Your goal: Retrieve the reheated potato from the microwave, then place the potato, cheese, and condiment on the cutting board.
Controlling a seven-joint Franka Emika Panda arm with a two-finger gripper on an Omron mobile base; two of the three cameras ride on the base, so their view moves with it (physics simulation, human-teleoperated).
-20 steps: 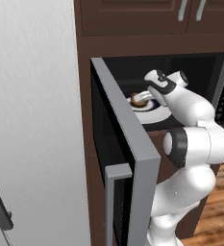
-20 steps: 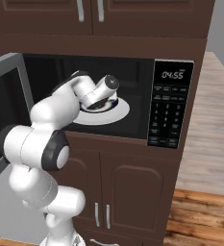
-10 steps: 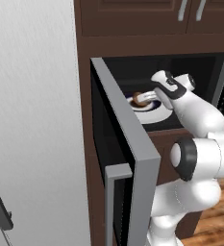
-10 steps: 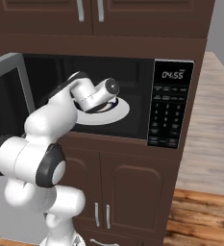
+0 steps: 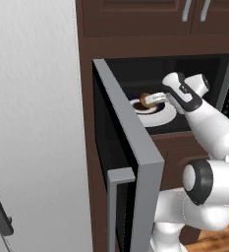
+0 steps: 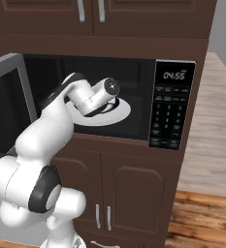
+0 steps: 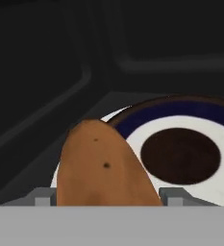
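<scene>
step: retrieving potato (image 7: 104,168) from microwave (image 5: 135,162) | potato just off turntable plate (image 7: 200,120), between end effector (image 5: 153,99) fingers | jaws closed, clamped | next: withdraw past open door

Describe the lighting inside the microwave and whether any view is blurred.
Hand view: microwave walls nearly black, potato close, softly blurred at its edges. Left base view: cavity dark, white plate bright. Right base view: evenly lit, sharp, no glare.
</scene>
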